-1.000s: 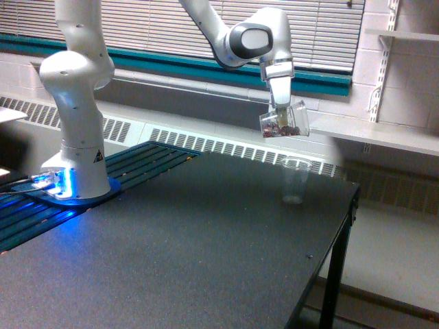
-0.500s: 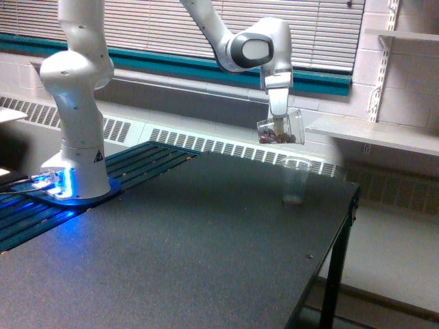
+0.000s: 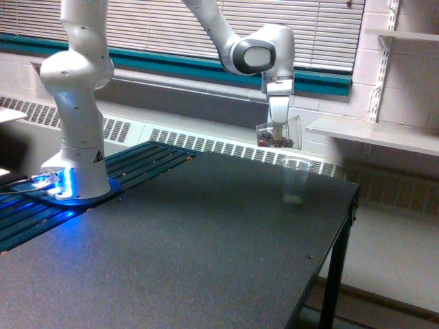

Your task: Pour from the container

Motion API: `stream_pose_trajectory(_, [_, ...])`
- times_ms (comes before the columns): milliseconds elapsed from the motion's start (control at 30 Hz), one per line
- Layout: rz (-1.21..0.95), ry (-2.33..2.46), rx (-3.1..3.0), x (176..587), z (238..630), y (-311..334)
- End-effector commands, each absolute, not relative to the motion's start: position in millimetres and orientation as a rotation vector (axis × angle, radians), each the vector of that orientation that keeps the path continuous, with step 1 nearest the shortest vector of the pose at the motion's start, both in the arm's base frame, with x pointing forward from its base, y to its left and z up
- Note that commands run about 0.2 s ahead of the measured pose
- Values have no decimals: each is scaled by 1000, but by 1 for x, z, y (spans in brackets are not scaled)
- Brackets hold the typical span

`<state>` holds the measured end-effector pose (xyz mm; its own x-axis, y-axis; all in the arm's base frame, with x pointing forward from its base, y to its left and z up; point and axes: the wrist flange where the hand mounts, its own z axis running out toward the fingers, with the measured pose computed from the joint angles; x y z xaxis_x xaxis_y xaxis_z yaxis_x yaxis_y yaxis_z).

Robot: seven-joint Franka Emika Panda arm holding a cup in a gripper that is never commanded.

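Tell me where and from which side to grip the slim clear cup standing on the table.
Grip the slim cup around its upper wall, just under the rim, coming in level from the exterior view's left. It stands upright with an open mouth, and the gripper holds the container just above it, so a descent from above looks blocked.

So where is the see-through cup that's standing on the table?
In the exterior view the slim clear cup stands upright near the black table's far right corner, just below the tilted container the gripper holds.
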<state>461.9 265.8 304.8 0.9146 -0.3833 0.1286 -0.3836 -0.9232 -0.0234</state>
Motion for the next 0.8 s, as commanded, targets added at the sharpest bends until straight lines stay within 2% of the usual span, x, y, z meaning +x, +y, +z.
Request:
stream_pose_trajectory(33, [158, -518, 3096, 456, 303, 276])
stream_pose_trajectory(800, [-10, -423, 3085, 463, 300, 252])
